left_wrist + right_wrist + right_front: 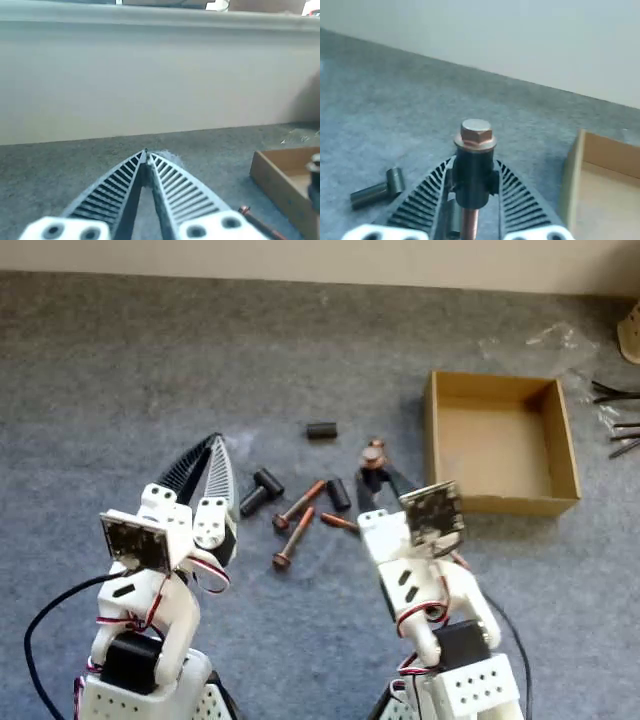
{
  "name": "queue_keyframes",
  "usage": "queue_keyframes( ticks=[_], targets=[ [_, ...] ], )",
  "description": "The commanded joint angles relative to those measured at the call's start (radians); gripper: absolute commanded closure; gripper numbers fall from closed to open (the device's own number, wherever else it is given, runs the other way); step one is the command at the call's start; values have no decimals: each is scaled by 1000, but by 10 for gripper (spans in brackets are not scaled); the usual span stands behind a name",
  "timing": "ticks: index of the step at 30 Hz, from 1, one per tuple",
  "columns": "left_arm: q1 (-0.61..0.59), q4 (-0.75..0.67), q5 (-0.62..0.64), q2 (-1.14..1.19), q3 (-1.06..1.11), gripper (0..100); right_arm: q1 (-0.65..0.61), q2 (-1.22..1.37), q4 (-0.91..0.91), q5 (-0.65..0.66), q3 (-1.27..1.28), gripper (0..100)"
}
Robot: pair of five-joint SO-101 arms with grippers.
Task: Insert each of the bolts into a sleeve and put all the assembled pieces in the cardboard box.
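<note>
Right gripper [473, 162] clamps a sleeved bolt; left gripper [148, 156] has its fingers pressed together.

The black sleeve [472, 172] stands upright between the right gripper's ribbed fingers. The copper-coloured bolt [476, 132] runs through it, with its hex head on top and its shank showing below. In the high view this gripper is just beside the cardboard box [497, 502], off the box's near left corner. On the grey carpet [120, 360] between the two arms lie three loose bolts [300, 503] and several loose sleeves [322, 430], scattered close together; two of the sleeves touch in a T. The left gripper is to the left of that scatter, its tips meeting at a point.
</note>
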Motion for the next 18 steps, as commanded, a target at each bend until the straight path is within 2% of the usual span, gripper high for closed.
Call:
queue_keyframes(
  ticks=[1, 8, 18],
  targets=[
    [-33, -2, -63, -12, 27, 994, 90, -2, 114, -6, -189, 994],
    [-36, 104, -114, -10, 33, 994, 219, 70, 317, 81, -449, 994],
    [-36, 100, -114, -12, 81, 994, 348, 611, 515, 84, -885, 994]
  ],
)
